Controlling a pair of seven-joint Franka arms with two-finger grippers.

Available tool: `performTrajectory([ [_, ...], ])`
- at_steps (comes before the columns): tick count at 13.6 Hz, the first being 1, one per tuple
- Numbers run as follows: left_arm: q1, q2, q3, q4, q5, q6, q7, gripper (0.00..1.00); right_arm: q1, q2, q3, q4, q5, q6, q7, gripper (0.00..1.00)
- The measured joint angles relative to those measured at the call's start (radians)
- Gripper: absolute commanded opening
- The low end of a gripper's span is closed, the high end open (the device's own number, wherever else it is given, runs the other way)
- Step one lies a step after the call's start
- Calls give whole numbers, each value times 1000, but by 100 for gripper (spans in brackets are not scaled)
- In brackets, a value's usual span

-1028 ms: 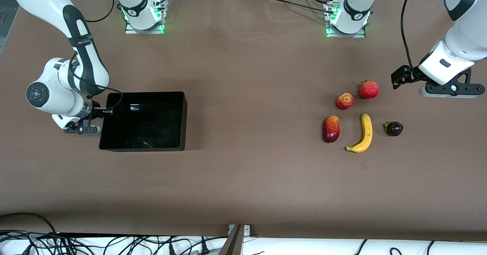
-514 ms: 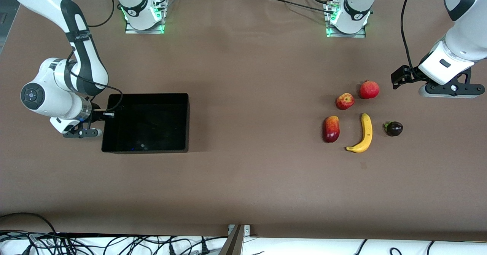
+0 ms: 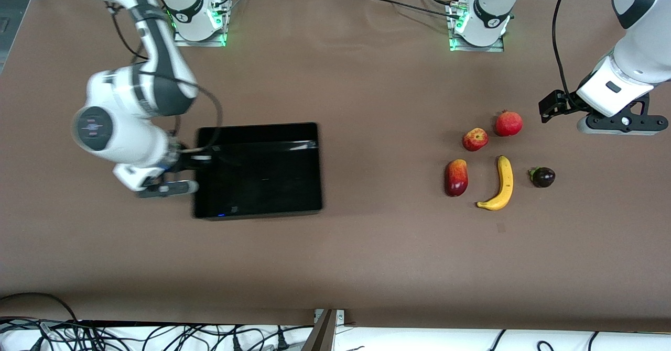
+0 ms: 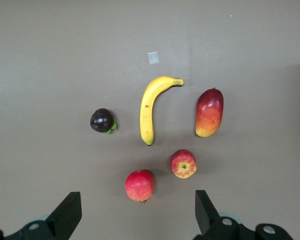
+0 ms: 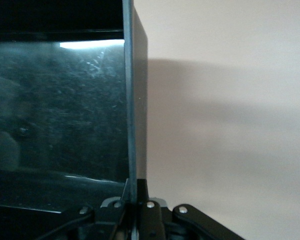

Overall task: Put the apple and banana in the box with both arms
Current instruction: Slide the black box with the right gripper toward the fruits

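Note:
The black box hangs above the table toward the right arm's end. My right gripper is shut on the box's end wall, its fingers pinching the rim. The apple and the banana lie on the table toward the left arm's end; the banana is nearer the front camera. Both show in the left wrist view, the apple and the banana. My left gripper hangs open and empty over bare table beside the fruit, and it waits.
A uniformly red round fruit lies beside the apple. A red-and-yellow mango and a small dark fruit flank the banana. A small pale mark is on the table near the banana's tip.
My right arm has lifted the box and is carrying it toward the middle of the table, with the gripper still shut on its wall. The left arm and the fruit have not moved.

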Motion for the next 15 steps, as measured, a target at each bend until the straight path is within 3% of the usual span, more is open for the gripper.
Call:
performTrajectory([
  [2, 0, 1, 0, 1, 0, 0, 0, 100, 75, 71, 32, 69, 55, 7, 116, 0],
  [5, 0, 2, 0, 3, 0, 0, 0, 100, 223, 211, 39, 207, 62, 88, 322, 0],
  [8, 0, 2, 0, 3, 0, 0, 0, 100, 332, 312, 39, 280, 63, 174, 446, 0],
  [15, 0, 3, 0, 4, 0, -2, 0, 100, 392, 358, 33, 292, 51, 221, 543, 0],
])
